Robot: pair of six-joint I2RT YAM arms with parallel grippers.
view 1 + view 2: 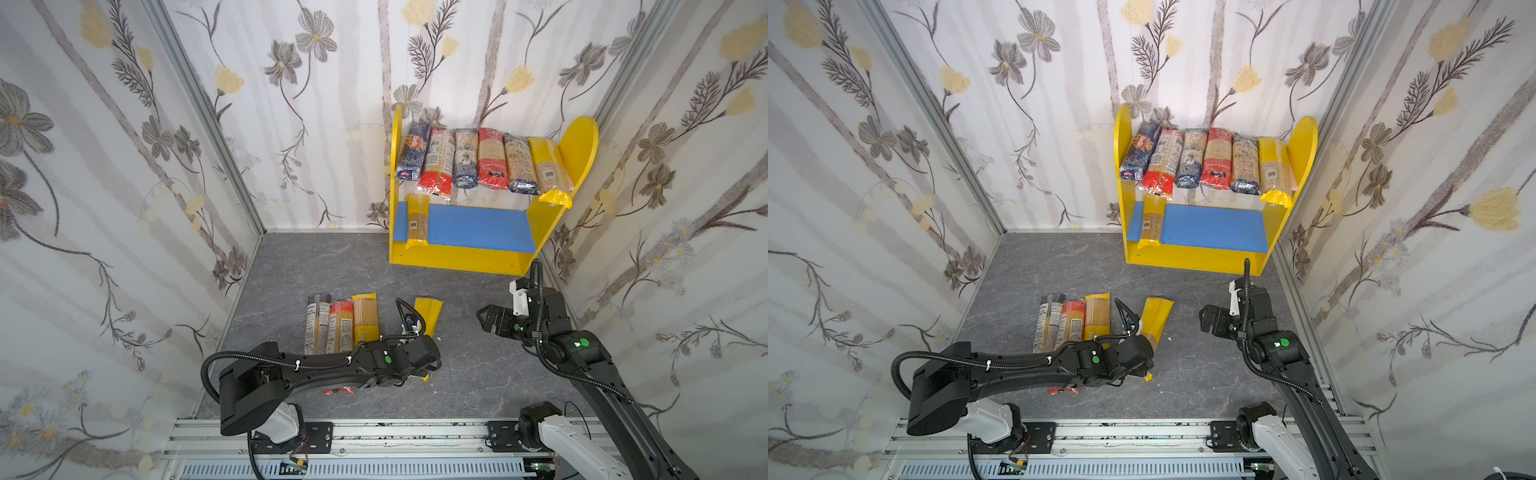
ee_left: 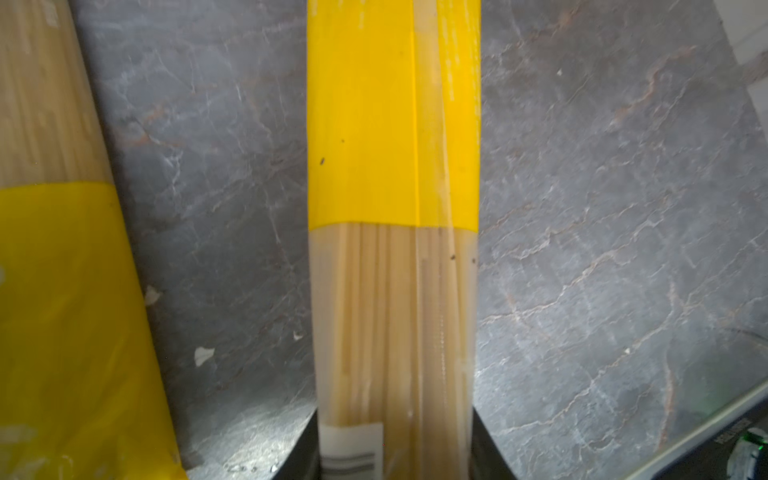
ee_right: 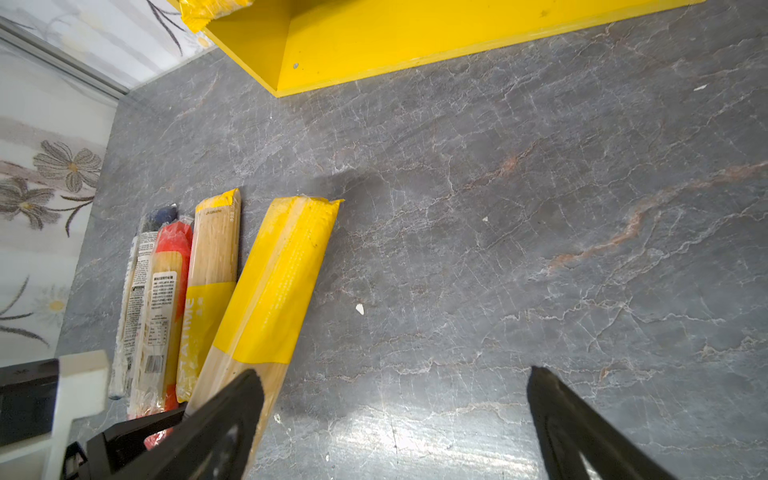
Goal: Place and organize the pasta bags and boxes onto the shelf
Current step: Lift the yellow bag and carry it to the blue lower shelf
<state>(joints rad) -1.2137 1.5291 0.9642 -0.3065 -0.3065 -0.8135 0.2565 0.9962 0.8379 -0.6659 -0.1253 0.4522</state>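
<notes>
3 packets lie side by side on the floor beside the yellow-ended packet that my left gripper clamps, while my right gripper hangs spread wide near the shelf.

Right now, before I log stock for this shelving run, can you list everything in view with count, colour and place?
shelf: one, yellow with a blue lower board; by the back wall, right side.
upper-board packets: six, ends dark blue, red or yellow; side by side on the top board.
lower-board packet: one, yellow ends; left end of the blue board.
floor row: three packets, dark, red, yellow; side by side on the floor.
loose packet: one, yellow-ended; tilted, right of the row.
floor: grey, marbled.
walls: floral, three sides.
left arm: black; jaws closed on the loose packet.
right arm: black; jaws open, holding nothing.
</notes>
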